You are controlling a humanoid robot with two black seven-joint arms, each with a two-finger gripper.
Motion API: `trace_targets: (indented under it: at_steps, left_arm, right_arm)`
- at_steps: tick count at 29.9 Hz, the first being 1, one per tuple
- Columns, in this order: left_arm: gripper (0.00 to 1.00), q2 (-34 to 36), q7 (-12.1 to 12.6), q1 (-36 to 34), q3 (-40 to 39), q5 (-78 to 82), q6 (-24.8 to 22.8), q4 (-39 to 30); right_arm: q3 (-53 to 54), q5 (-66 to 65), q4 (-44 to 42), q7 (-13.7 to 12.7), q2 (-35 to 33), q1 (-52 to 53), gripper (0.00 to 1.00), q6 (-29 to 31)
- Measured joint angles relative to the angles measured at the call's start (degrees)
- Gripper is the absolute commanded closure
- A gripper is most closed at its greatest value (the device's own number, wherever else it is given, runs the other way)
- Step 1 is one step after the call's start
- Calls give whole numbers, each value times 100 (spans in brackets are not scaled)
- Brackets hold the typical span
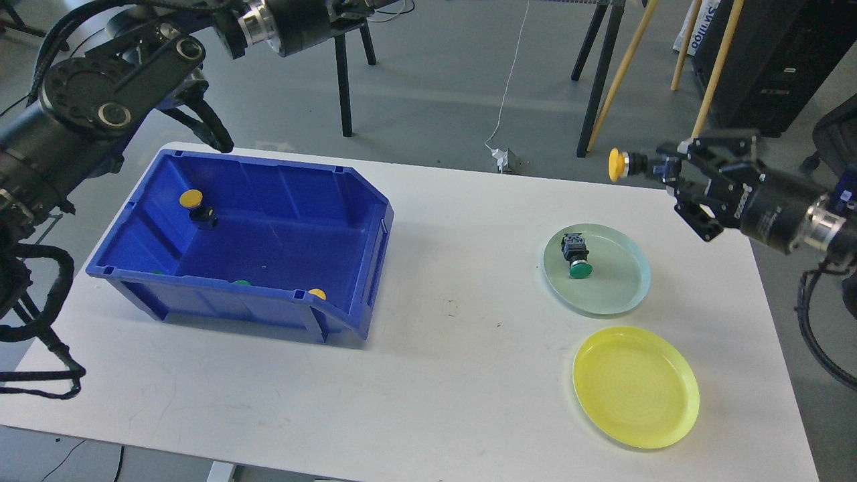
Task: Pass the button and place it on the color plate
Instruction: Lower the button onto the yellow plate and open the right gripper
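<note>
My right gripper (655, 167) is shut on a yellow button (617, 165), held sideways with its cap pointing left, in the air above the table's far right edge, beyond the green plate (622, 294). A green button (576, 258) lies on the green plate. The yellow plate (636, 387) at the front right has nothing on it. My left gripper (365, 5) is at the top edge, mostly cut off, high behind the blue bin (348, 201). Another yellow button (193, 203) stands in the bin's far left corner.
Green caps (240, 282) and a yellow cap (317, 293) peek above the bin's near wall. The white table (435, 375) carries the bin at left and both plates at right. Chair and stand legs rise behind the table.
</note>
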Motion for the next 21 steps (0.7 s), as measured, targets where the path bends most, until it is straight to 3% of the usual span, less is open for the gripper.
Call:
trace_targets:
  at_steps: [5,11,14,15,18,21]
  left_arm:
    - [1,71,-54,7,-186,-7,0,1]
    - [1,50,-54,13,-305,-2,1,0]
    - [1,44,-53,15,-309,0,8,1]
    - [1,44,-53,18,-310,0,11,0]
    - [1,37,-51,21,-310,0,13,3]
    - [1,38,-45,21,-310,1,14,7]
  right_arm:
    - [-121,-79,449,4,-616,-1248,92,0]
    - [-168,-364,446,15,-683,-2120,92,0]
    - [-173,-447,439,15,-646,-2269,86,0]
    - [-173,-457,436,15,-639,-2285,80,0]
    - [-182,-526,431,9,-609,-2333,50,0]
    - [-194,-627,431,0,-582,-2360,32,0]
